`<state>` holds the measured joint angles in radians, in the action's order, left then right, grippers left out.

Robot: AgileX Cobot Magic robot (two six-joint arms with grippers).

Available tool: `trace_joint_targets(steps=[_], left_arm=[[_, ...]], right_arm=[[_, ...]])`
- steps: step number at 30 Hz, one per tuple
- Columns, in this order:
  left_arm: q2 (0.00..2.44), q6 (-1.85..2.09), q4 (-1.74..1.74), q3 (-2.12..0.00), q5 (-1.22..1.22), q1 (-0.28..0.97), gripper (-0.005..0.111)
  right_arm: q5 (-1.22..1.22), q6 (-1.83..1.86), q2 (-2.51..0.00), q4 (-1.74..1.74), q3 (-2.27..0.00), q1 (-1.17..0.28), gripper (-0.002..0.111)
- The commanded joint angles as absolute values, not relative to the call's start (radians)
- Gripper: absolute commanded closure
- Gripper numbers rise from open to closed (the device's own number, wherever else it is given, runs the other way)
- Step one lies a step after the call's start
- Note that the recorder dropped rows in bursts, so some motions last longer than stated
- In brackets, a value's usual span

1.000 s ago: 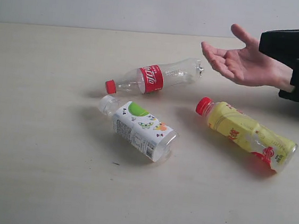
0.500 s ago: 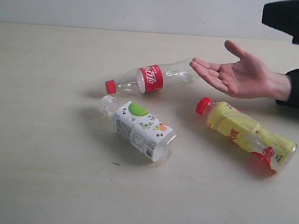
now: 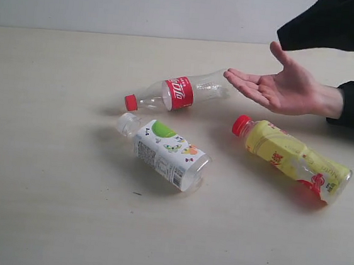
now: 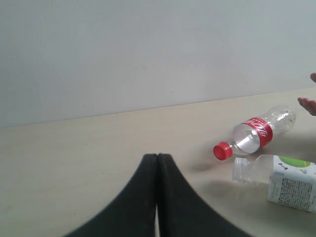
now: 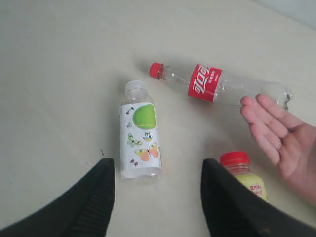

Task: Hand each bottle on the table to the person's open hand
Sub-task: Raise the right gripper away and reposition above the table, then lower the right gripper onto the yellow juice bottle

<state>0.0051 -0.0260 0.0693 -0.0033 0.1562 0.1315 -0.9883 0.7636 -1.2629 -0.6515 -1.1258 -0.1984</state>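
Both empty: left jaws pressed shut, right jaws parted. Beyond them, lying flat on pale counter (image 3: pixel 44 188): white-labelled bottle (image 5: pixel 139 136), clear red-labelled bottle (image 3: pixel 181 94), yellow bottle (image 3: pixel 291 158). Open hand (image 3: pixel 283 90) palm-up, perhaps just touching clear bottle's base.

The right arm (image 3: pixel 340 23) comes in at about one o'clock in the wide view. It shows as a dark mass held up above the desk (image 3: pixel 41 219), with its detail hard to make out. Seen from its own wrist, the right gripper (image 5: pixel 158 168) points down at the desk, and its jaws stand well apart at seven and five o'clock. The left gripper (image 4: pixel 157 160) is held well above the desk. Its jaws are pressed flat together, tapering to a tip toward twelve o'clock.
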Motion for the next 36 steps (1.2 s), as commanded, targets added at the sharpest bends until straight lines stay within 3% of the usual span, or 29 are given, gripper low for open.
trace_joint_targets(steps=[1, 10, 19, 36], left_arm=[[0.000, -0.034, 0.071, 0.000, 0.152, 0.129, 0.107], [0.000, -0.034, 0.071, 0.000, 0.152, 0.129, 0.107], [0.000, -0.034, 0.071, 0.000, 0.152, 0.129, 0.107], [0.000, -0.034, 0.071, 0.000, 0.152, 0.129, 0.107]], right_arm=[[-1.007, 0.753, -1.329, -0.628, -1.157, -0.197, 0.047], [-1.000, 0.698, -1.386, -0.574, -1.196, -0.207, 0.040], [-1.000, 0.403, -1.470, -0.212, -1.270, -0.421, 0.038], [-0.970, 0.290, -1.779, -0.013, -1.359, -0.704, 0.034]])
